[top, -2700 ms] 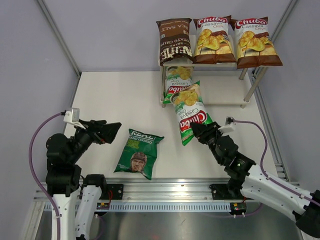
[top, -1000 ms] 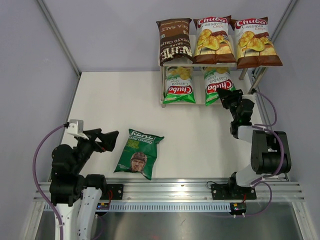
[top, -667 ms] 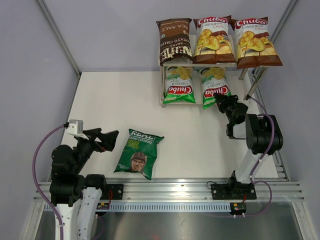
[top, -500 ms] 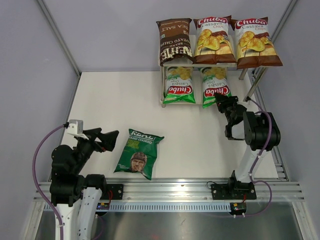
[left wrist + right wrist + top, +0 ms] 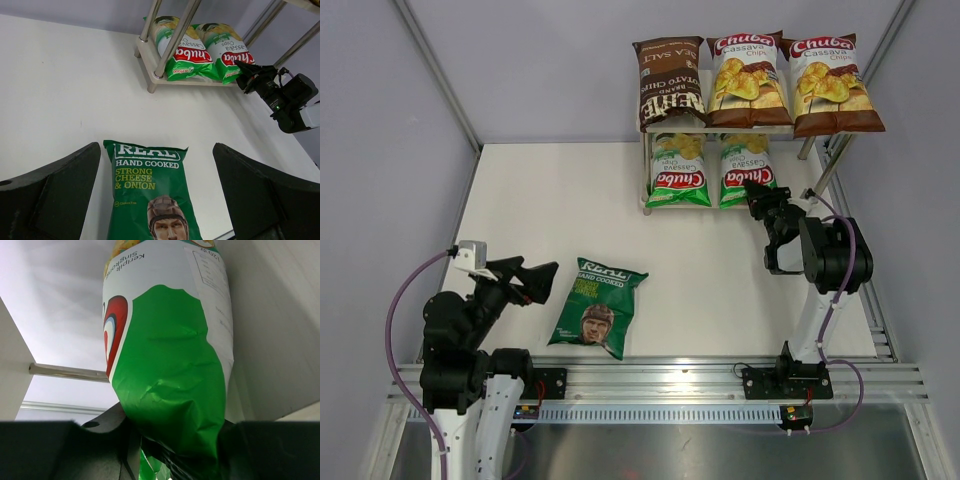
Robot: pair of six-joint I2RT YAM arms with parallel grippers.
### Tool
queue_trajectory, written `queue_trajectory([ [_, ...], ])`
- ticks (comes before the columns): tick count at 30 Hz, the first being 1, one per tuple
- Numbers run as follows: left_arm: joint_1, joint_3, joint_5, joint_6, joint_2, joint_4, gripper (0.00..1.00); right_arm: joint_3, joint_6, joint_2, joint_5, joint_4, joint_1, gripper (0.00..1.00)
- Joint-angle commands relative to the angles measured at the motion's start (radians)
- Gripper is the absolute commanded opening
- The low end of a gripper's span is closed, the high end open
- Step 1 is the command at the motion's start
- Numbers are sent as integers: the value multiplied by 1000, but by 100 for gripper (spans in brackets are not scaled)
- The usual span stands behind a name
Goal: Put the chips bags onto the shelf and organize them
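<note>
- Right gripper (image 5: 757, 190) pinches the near end of a green Chuba bag (image 5: 744, 170) on the lower board of the shelf (image 5: 805, 175).
- Left gripper (image 5: 542, 278), jaws wide, hovers beside the REAL bag (image 5: 598, 306) on the table (image 5: 570, 200).

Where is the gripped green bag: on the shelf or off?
On: green bag lies on the lower board beside its twin, end pinched by the right gripper.

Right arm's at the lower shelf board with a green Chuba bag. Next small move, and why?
Probably open the right gripper and let go: the glossy green-and-white Chuba bag it pinches by the bottom edge already lies on the pale wooden shelf's lower board, beside the other green-and-white Chuba bag.
</note>
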Motion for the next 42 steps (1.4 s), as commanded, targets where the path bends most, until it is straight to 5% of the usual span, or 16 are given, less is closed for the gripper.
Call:
queue_trajectory([
  [1,-4,-5,27,-4,-9,47,99,42,-15,1,-4,3,46,14],
  [12,-7,-5,27,-4,-20,46,99,39,-24,-5,54,-38,106,15],
  [20,-18,-5,27,-2,-26,46,99,17,2,-16,60,-43,106,30],
  [25,-21,-4,28,-1,-34,46,99,-4,-9,-51,65,-58,106,58],
  [34,-26,-2,27,1,-38,44,99,-49,6,-122,65,-87,86,79],
  [36,-27,-2,27,-1,-38,46,99,-67,17,-135,54,-89,75,100],
  [42,-27,-2,16,-1,-34,44,99,-136,28,-209,13,-106,46,99],
])
